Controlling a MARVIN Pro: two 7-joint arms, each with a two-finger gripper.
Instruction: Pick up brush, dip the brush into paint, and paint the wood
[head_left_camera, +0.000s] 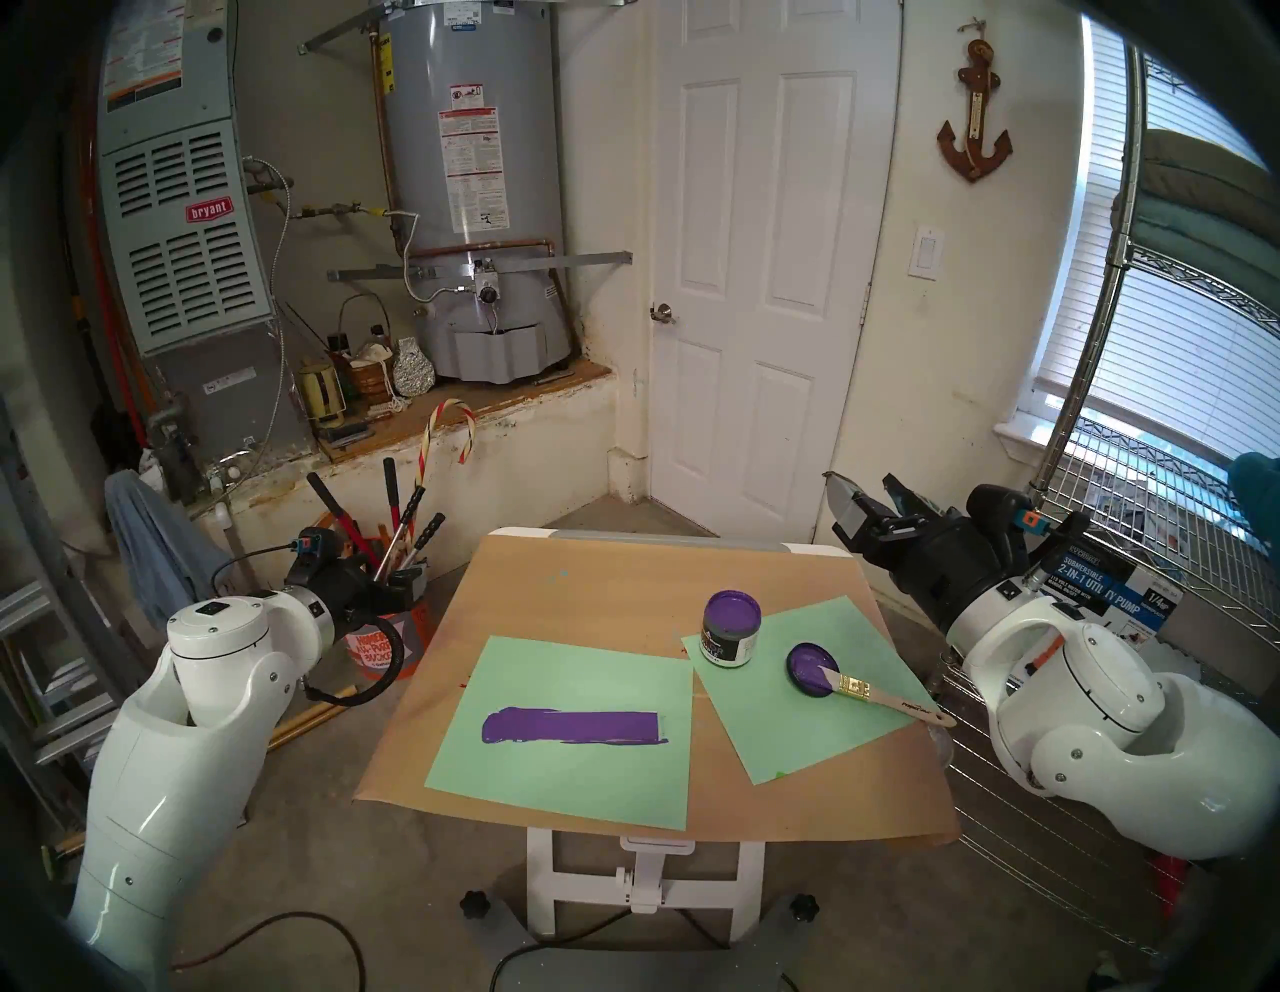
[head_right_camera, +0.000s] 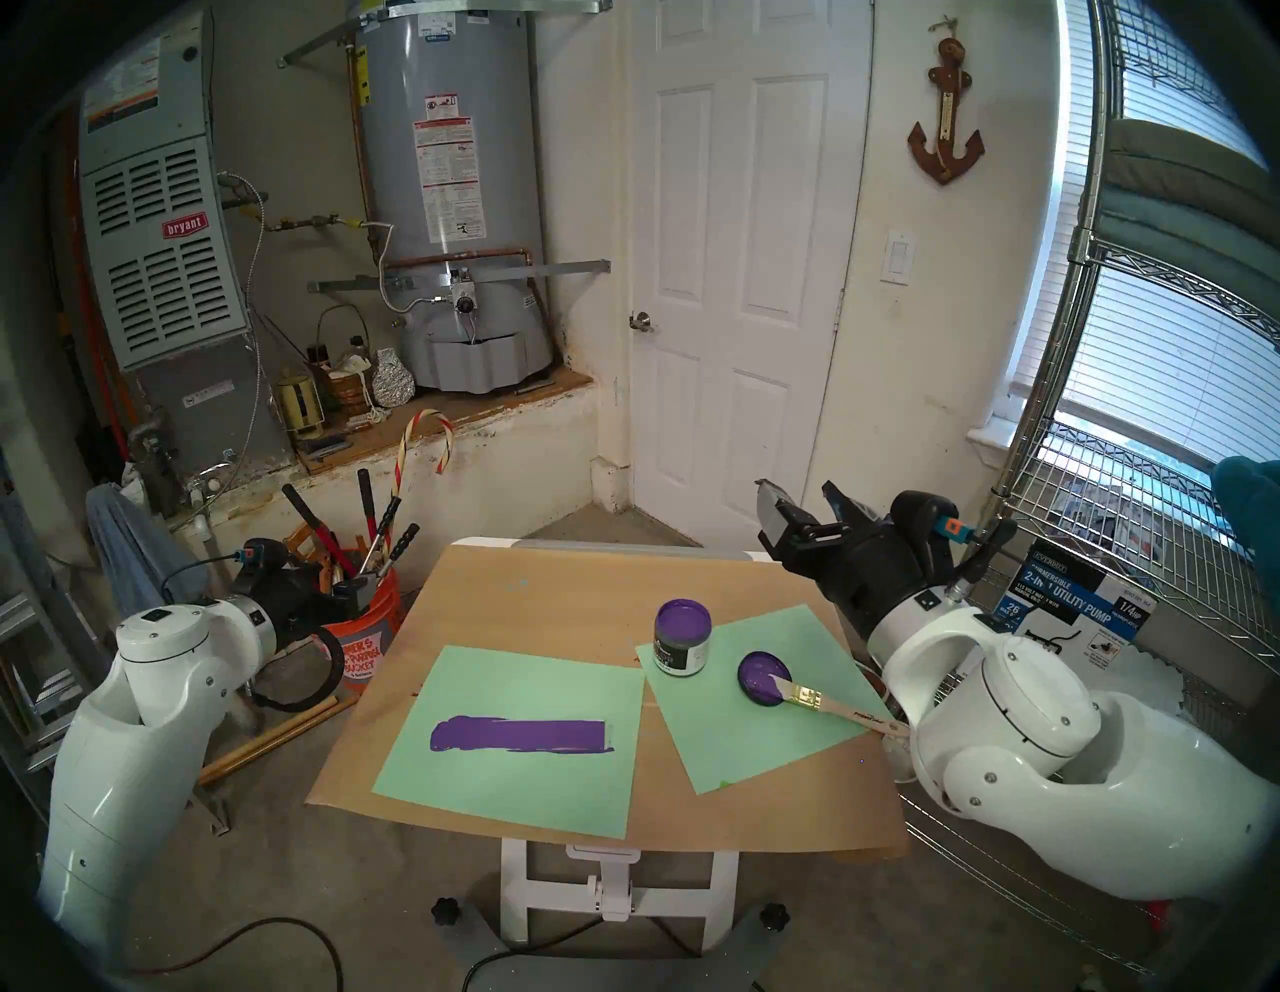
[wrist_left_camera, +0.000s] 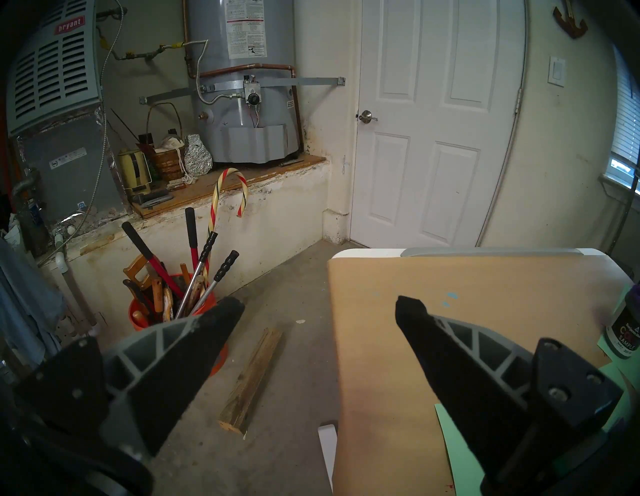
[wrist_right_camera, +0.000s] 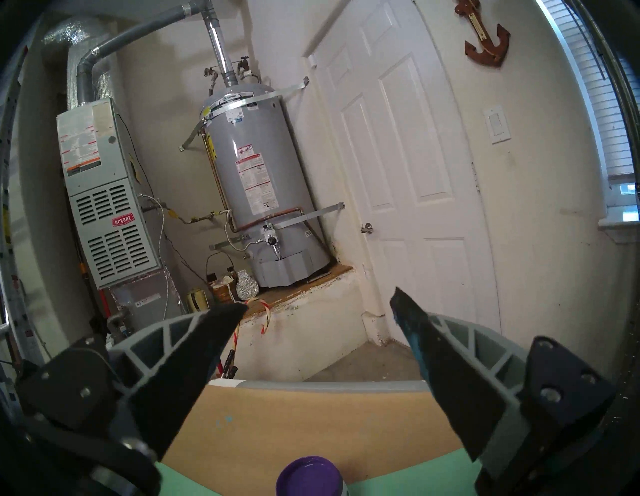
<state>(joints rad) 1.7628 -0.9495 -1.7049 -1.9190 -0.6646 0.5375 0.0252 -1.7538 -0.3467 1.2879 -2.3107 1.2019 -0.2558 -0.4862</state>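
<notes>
The brush (head_left_camera: 874, 693) lies slantwise just right of the paint jar (head_left_camera: 731, 627), bristles resting on the purple lid (head_left_camera: 811, 668) and handle pointing away from the jar, while both the left gripper (wrist_left_camera: 317, 311) and right gripper (wrist_right_camera: 320, 311) hang spread and empty.

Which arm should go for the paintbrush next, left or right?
Right. The brush lies on the table's right side, handle pointing toward the right claw, which is open and empty. The left claw hangs off the table's left side.

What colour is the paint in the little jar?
Purple paint, clearest in the head view.
</notes>
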